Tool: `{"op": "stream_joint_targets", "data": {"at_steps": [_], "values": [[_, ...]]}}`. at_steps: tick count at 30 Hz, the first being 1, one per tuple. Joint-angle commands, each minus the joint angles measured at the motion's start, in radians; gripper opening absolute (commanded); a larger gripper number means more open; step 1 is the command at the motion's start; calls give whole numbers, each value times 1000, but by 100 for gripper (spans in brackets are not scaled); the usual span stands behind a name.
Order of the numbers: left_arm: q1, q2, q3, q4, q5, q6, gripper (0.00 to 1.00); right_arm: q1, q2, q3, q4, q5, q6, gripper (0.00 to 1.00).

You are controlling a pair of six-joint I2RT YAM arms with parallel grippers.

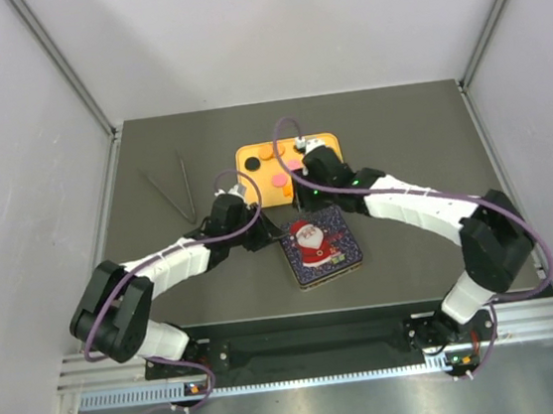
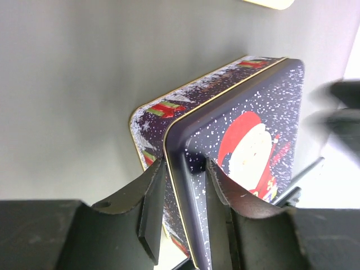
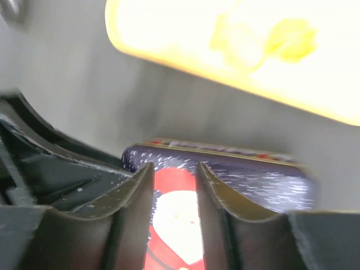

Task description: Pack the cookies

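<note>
Small round cookies [image 1: 278,179] lay unpacked on far yellow plastic tray [image 1: 241,176]; left gripper [image 2: 184,166] pinched dark-blue Santa tin lid [image 2: 247,140]; right gripper [image 3: 174,169] jaws slightly spread, empty

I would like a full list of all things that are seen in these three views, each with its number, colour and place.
table: one, dark grey, under everything
tray: one, yellow-orange, far centre of the table
cookies: at least five show, black, orange and pink, on the tray; the right arm hides part of it
tin: one, dark blue with a Santa picture, just nearer than the tray
thin sticks: two, dark, far left of the table, meeting at their near ends
left arm, right arm: white and black, purple cables, reaching in from the near edge
left gripper: black, fingers astride the tin's rim
right gripper: black, jaws slightly apart over the tin's far edge
</note>
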Motion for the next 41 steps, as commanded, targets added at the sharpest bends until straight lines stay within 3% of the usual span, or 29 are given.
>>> {"op": "stream_joint_targets", "data": {"at_steps": [1,4,6,9,11,13,21,30,41], "values": [[5,-9,60,-293,-127,153,7,-59,-161,12,10,-1,-26,43],[5,-42,142,-345,-140,190,20,-119,-253,9,2,-14,-28,54],[5,-63,207,-400,-135,218,36,-166,-319,3,-16,-30,-28,66],[5,-104,275,-466,-150,261,49,-217,-423,-28,-34,-27,-33,81],[5,-143,303,-497,-163,292,55,-240,-481,-64,-44,-27,-34,99],[5,-167,343,-538,-172,307,61,-262,-566,-89,-59,-25,-43,100],[5,-316,364,-571,-215,378,64,-274,-793,-219,-131,73,-27,100],[5,-417,334,-603,-261,413,65,-273,-882,-295,-165,128,-26,100],[5,-421,338,-609,-244,425,65,-273,-910,-310,-165,171,-27,100]]}}
